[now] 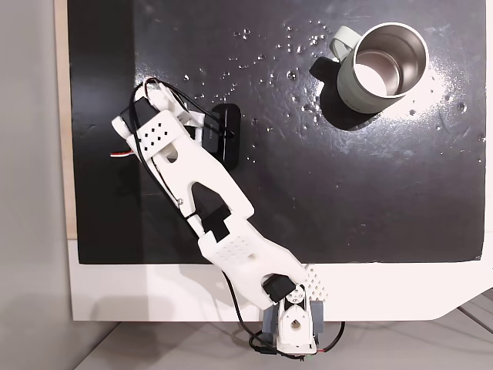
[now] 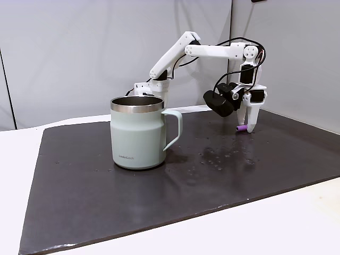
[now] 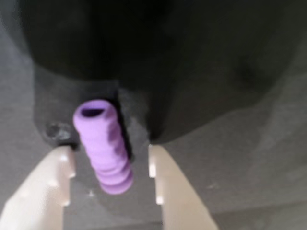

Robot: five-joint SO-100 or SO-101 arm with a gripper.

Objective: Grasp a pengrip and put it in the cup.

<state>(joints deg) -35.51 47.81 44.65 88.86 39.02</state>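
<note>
- Down at the black mat (image 2: 159, 202) covering the white desk (image 1: 154, 293), the white two-finger gripper (image 3: 110, 158) is hanging spread, its pale fingers (image 3: 53, 177) flanking the small lilac ribbed rubber pengrip (image 3: 103, 146) without touching it.
- The pengrip is lying on the mat between the fingers, seen in a fixed view (image 2: 241, 128) beside the fingertip.
- Well apart, the pale sage-green steel-lined cup (image 2: 137, 135) is standing upright, its handle facing the arm.
</note>
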